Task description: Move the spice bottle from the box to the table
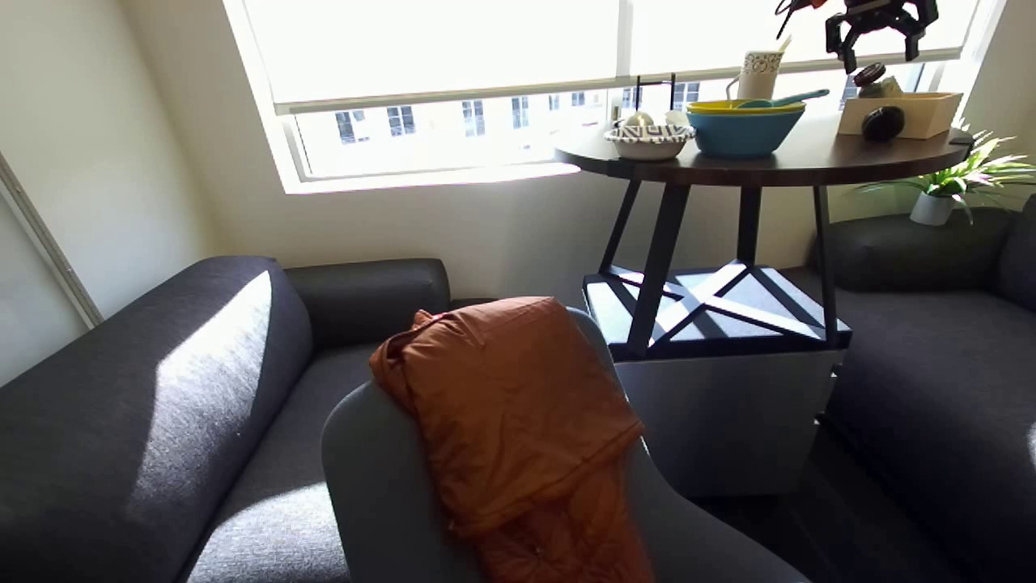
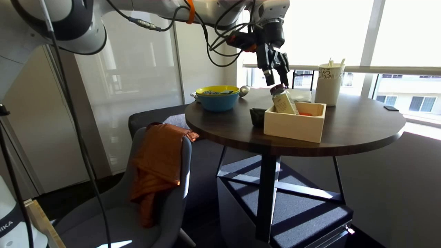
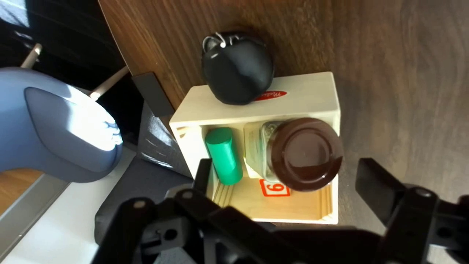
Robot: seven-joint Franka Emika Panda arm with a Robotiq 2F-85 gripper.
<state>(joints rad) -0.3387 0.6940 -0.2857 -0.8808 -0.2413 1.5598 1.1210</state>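
Observation:
The spice bottle, clear with a pale label and a dark brown lid, leans tilted in the box; it shows in both exterior views [image 2: 284,103] [image 1: 871,75] and in the wrist view [image 3: 306,154]. The tan box [image 2: 293,126] [image 1: 932,113] [image 3: 304,93] stands on the dark round table [image 2: 361,125] [image 1: 809,166] [image 3: 395,73]. My gripper [image 2: 277,82] [image 1: 881,58] is open and empty, pointing down just above the bottle's lid. In the wrist view its fingers [image 3: 285,174] are spread wide, apart from the bottle. The bottle's lower part is hidden in exterior views.
A green cylinder [image 3: 224,156] lies inside the box. A black pouch [image 3: 238,69] [image 2: 257,117] touches the box's outside. A blue bowl with a yellow one [image 2: 217,100], a tall patterned cup [image 2: 329,84] and a small patterned bowl [image 1: 650,142] stand on the table.

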